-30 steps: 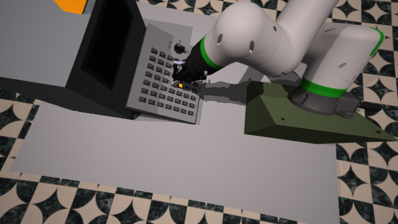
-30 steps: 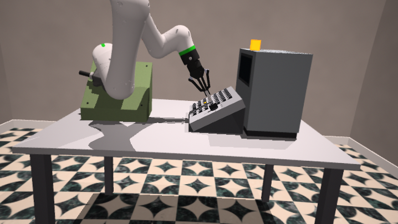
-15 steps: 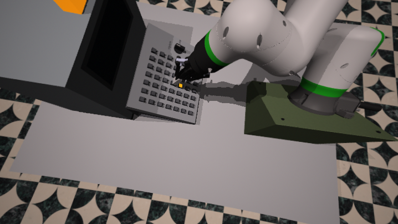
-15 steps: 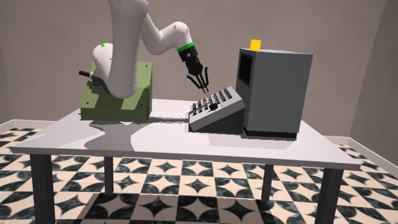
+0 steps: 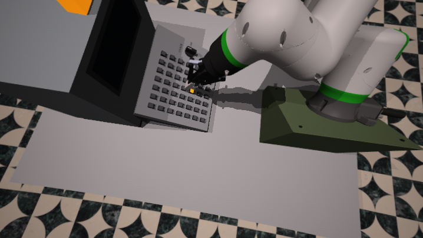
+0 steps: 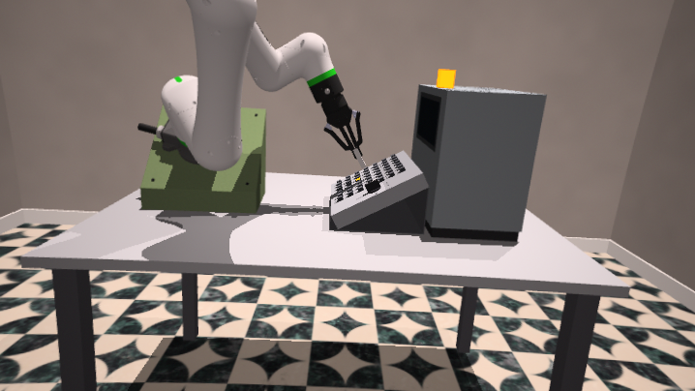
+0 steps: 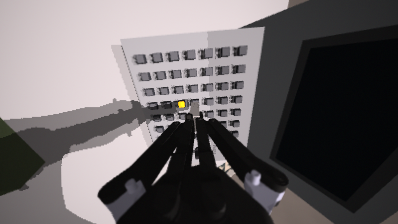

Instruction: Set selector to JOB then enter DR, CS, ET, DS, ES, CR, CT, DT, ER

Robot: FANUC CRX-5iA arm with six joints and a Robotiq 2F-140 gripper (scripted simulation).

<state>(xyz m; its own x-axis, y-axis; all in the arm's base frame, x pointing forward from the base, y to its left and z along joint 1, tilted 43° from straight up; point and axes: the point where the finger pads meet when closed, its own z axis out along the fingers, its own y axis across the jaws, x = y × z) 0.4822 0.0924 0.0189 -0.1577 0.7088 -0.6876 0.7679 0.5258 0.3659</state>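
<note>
The grey sloped keypad (image 5: 178, 85) sits in front of the dark machine box (image 5: 97, 53); it also shows in the side view (image 6: 377, 187) and the wrist view (image 7: 195, 90). One key (image 5: 191, 91) is lit yellow, also seen in the wrist view (image 7: 181, 104) and the side view (image 6: 358, 179). The black selector knob (image 5: 190, 50) stands at the keypad's upper right corner. My gripper (image 5: 189, 81) is shut and empty, its tips just above the keys beside the lit key; it also shows in the side view (image 6: 359, 158) and the wrist view (image 7: 194, 117). Key names are too small to read.
The arm's green base block (image 5: 322, 124) sits on the table to the right of the keypad. An orange block (image 6: 445, 77) stands on top of the machine box. The machine's dark screen (image 7: 345, 115) faces the keypad.
</note>
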